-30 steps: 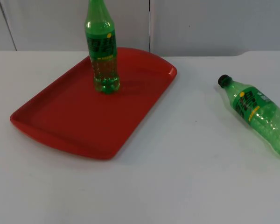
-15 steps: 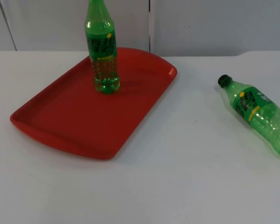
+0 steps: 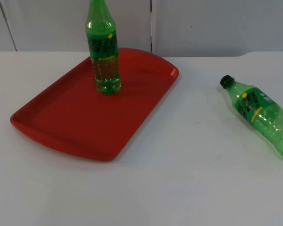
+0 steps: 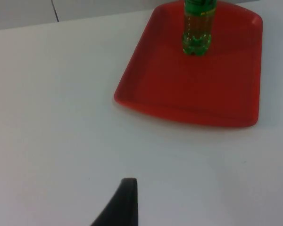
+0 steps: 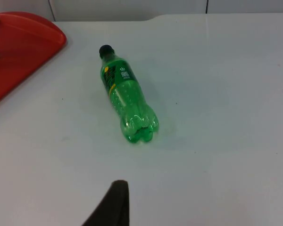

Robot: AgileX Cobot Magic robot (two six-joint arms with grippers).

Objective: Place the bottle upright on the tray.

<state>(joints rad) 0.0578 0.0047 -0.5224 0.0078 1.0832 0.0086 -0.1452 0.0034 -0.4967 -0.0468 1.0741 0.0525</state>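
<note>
One bottle (image 3: 103,47) upright on tray (image 3: 61,117); second bottle (image 3: 262,115) lies right of tray on counter (image 3: 179,179). Next: right tool (image 5: 114,207) reaches, grabs it. Tool spread: cannot tell.

left fingers (image 4: 120,207): matte black, one tapered wedge-shaped tip, plain, no markings | right fingers (image 5: 112,206): matte black, same tapered wedge tip, smooth, unmarked

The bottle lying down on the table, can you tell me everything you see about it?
The lying bottle is clear green plastic with a black cap and a green label with yellow marks. It rests on its side on the white table, well to the right of the red tray, its cap pointing toward the tray's side. Nothing but the table touches it.
</note>
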